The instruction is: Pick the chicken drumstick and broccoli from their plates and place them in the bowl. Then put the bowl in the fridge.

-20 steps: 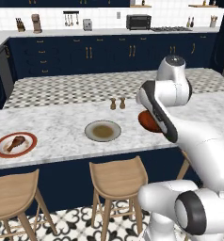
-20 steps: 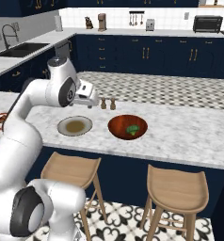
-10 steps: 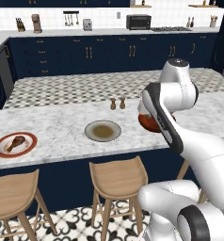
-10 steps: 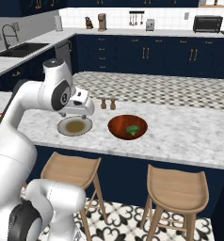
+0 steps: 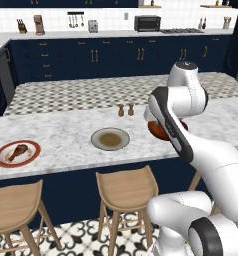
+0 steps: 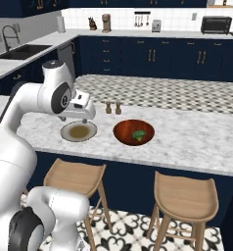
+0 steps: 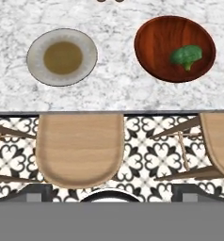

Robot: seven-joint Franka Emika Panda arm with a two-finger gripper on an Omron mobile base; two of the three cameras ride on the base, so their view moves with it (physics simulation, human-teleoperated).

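Observation:
The red-brown bowl point(image 6: 133, 132) point(image 7: 174, 48) stands on the marble counter with the green broccoli point(image 6: 138, 134) point(image 7: 186, 56) lying inside it. In the left base view my arm hides most of the bowl point(image 5: 156, 131). The grey plate point(image 6: 79, 131) point(image 5: 110, 139) point(image 7: 62, 57) with the olive centre is bare. The brown chicken drumstick point(image 5: 18, 151) lies on the red-rimmed white plate point(image 5: 2, 159) far to the left. My gripper point(image 6: 84, 119) hangs open over the grey plate's near edge, holding nothing. The fridge is out of view.
Two small shakers point(image 6: 112, 107) point(image 5: 125, 110) stand behind the plate and bowl. Wooden stools point(image 7: 78, 148) point(image 5: 125, 189) line the counter's front edge over a patterned floor. Dark blue cabinets run along the back wall.
My hand has drifted slightly left and down, away from the bowl and toward the grey plate. The broccoli stays in the bowl; the plates and the drumstick have not moved.

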